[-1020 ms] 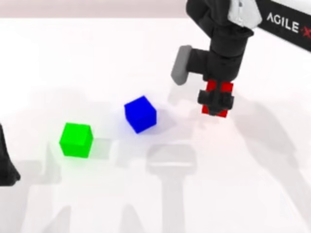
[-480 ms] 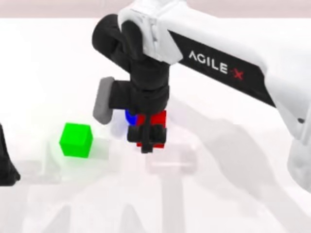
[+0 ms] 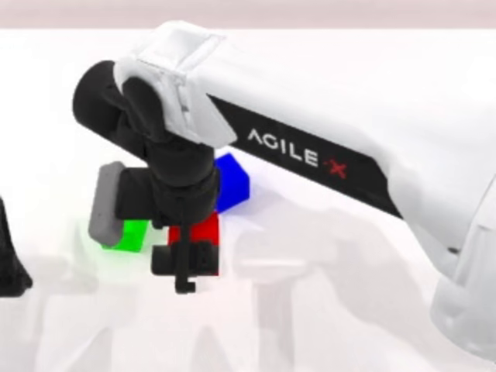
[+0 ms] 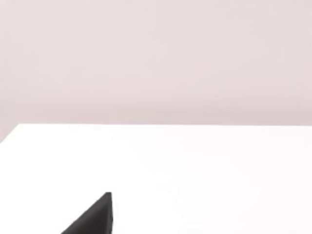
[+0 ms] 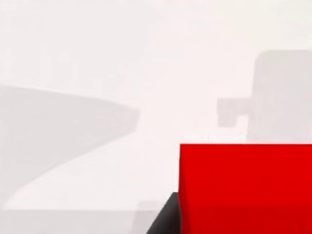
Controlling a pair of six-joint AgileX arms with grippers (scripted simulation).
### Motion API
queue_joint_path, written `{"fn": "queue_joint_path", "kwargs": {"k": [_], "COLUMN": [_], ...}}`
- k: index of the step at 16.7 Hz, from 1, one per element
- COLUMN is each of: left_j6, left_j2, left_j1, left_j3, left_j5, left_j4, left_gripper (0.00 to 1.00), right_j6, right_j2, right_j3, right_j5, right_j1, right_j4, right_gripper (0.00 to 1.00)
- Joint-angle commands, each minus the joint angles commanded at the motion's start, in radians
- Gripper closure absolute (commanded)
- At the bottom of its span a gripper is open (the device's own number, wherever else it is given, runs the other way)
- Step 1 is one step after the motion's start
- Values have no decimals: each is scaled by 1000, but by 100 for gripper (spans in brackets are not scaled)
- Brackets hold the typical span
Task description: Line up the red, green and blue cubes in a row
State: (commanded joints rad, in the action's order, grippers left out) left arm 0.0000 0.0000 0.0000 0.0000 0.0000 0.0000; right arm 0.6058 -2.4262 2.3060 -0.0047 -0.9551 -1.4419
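Top view: the right arm (image 3: 310, 163) reaches in from the right edge across the table (image 3: 349, 310) to the left of centre. The right gripper (image 3: 184, 263) hangs there, fingers closed on the red cube (image 3: 203, 229). The cube sits between the dark fingers, partly hidden by the wrist above it. Its visible edges run roughly square to the table edges; as a cube it has no long axis. Whether it touches the table or is held clear of it cannot be told.

The green cube (image 3: 130, 235) lies just left of the red cube, mostly covered by the grey camera block (image 3: 107, 204) on the wrist; only a lower corner shows. The blue cube (image 3: 231, 182) lies just behind and to the right of the red one, half hidden by the arm, and is turned a little so one corner points toward the near side. A narrow gap shows between the green and red cubes.

Right wrist view: the red cube (image 5: 246, 187) fills the lower right of the picture, one flat face toward the camera, with a dark finger (image 5: 165, 219) against its side.

The left arm (image 3: 9, 263) is parked at the left edge. Left wrist view shows only bare table and a dark tip (image 4: 95, 217) of the left gripper; its finger state cannot be told.
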Motion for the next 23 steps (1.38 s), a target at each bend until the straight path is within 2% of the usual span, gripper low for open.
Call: {"fn": "queue_joint_path", "kwargs": {"k": [4,10,15,23], "left_j6": [0,0,0,0], "left_j2": [0,0,0,0], "left_j1": [0,0,0,0], "left_j3": [0,0,0,0], "left_j5": [0,0,0,0], "left_j4": [0,0,0,0], "left_gripper": [0,0,0,0], "right_j6": [-1,-2,-2,-2], "right_j2": [7,1,-1,-1], "right_j3": [-43,-255,-275,-275], "right_j5": [-1,0,0,0], "right_j1": [3,0,-2,-2], "right_j4": [43,256,276,276], "right_gripper": [100,100,100,40]}}
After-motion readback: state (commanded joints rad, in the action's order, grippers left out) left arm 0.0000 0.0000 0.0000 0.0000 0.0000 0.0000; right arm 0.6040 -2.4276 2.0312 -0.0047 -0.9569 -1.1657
